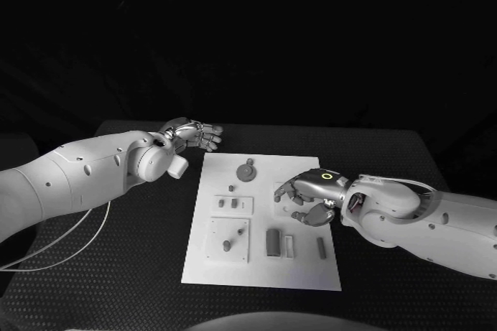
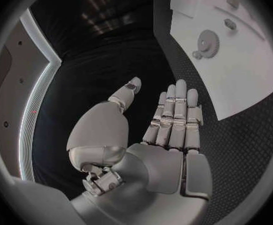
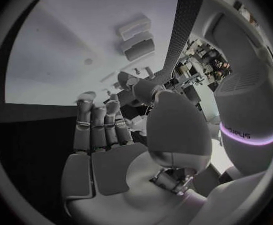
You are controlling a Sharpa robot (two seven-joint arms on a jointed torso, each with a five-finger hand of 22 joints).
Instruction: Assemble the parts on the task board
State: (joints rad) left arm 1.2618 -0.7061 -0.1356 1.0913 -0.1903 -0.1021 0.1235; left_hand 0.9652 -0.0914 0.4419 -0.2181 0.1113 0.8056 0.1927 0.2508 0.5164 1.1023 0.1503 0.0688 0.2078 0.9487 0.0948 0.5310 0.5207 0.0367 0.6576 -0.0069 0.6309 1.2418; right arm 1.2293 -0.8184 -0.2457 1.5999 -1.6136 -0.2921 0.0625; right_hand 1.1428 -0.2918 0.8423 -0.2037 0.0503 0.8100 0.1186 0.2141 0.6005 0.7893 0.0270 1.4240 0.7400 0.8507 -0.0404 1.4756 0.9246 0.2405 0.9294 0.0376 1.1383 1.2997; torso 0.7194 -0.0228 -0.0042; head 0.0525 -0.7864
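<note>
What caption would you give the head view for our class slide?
Right hand hovers over the white task board of small parts while the open left hand waits off its far corner.

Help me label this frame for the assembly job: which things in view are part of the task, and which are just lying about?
Part of the job:
task board
gear on the board
dark block on the board
right hand over the board
left hand beside the board, holding nothing

Just lying about:
white cable
black table

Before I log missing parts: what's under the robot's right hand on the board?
The right hand hovers over the task board near its right edge. White board shows around it; any part directly beneath is covered.
</note>
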